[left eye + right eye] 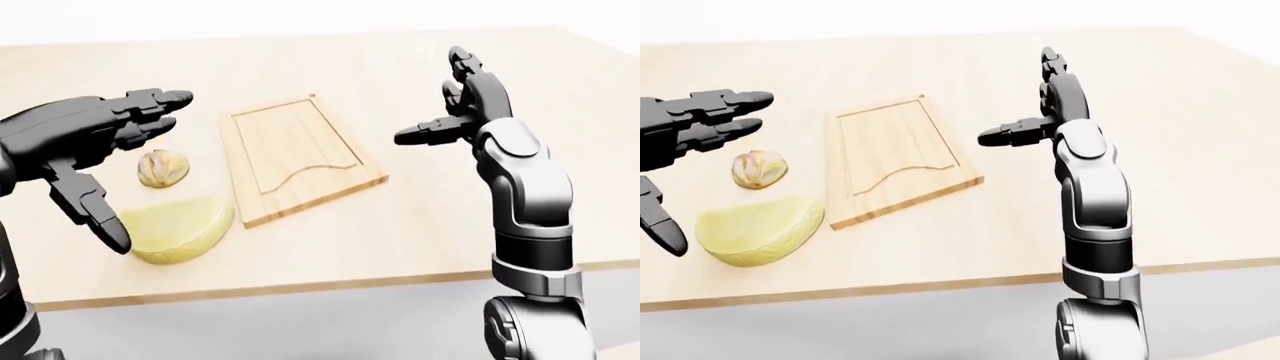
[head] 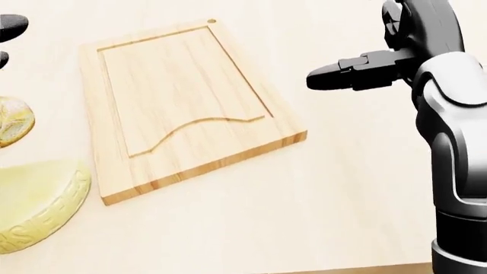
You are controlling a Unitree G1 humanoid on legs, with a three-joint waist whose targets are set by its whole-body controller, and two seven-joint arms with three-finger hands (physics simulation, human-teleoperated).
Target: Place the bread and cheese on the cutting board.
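Wooden table [image 1: 420,225]: cutting board [image 1: 295,157] bare; bread [image 1: 161,166], cheese [image 1: 180,229] apparently beside.

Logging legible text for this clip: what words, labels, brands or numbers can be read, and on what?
Raised letters run along the rind of the cheese in the head view; the view's left edge cuts them off and they are too soft to read with confidence.
Cutting board: no text, only a carved groove.
Bread: no text.
Table and both hands: no text.
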